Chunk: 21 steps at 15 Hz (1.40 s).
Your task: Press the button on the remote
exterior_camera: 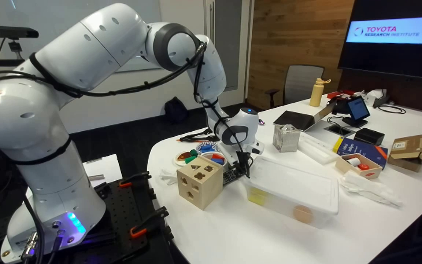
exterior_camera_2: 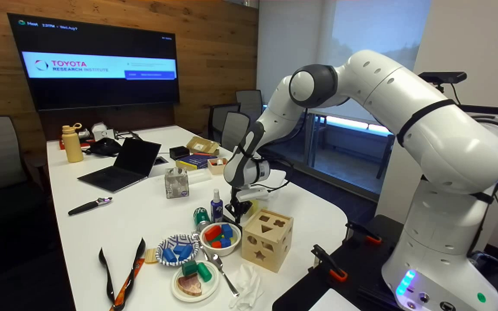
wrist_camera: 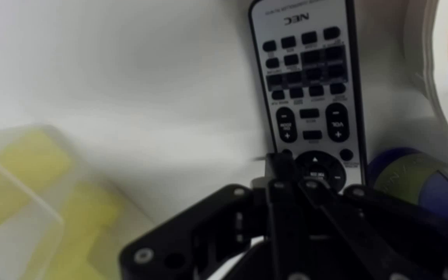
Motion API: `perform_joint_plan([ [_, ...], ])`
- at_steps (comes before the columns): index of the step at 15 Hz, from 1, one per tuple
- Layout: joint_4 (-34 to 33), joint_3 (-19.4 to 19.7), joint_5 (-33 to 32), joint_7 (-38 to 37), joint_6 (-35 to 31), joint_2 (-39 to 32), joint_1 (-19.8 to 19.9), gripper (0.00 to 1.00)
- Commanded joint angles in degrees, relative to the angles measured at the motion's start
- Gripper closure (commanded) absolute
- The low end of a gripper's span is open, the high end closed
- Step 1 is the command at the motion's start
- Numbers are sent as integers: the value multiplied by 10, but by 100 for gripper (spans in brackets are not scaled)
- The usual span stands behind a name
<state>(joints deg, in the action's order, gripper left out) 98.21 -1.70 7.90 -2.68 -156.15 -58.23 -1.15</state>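
Note:
The remote (wrist_camera: pixel 309 124) is a grey and black NEC remote with many dark buttons. It lies on the white table, running up and down in the wrist view. It also shows in an exterior view (exterior_camera: pixel 232 176), partly behind the wooden box and below the gripper. My gripper (wrist_camera: pixel 282 165) is shut and empty, pointing down over the remote. Its tips cover the left side of the round directional pad and the remote's lower part. I cannot tell whether the tips touch a button. The gripper also shows in both exterior views (exterior_camera: pixel 248 174) (exterior_camera_2: pixel 237 216).
A wooden shape box (exterior_camera: pixel 200 181) stands beside the remote. A clear lidded bin (exterior_camera: pixel 293 190) stands on the other side, close to the gripper. A bowl of colored blocks (exterior_camera_2: pixel 220 242), a purple spray bottle (exterior_camera_2: pixel 216 208) and a green can (exterior_camera_2: pixel 201 217) are close by.

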Motion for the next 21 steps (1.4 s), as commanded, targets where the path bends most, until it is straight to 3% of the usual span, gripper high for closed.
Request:
perform_joint_plan([
  [1, 3, 1, -4, -12, 6, 7, 1, 100],
  [9, 47, -5, -6, -13, 4, 80, -9, 100],
  [16, 89, 29, -23, -58, 60, 173, -49, 100],
  [17, 92, 34, -29, -67, 78, 187, -55, 78],
  [21, 91, 38, -51, -91, 154, 239, -65, 53],
])
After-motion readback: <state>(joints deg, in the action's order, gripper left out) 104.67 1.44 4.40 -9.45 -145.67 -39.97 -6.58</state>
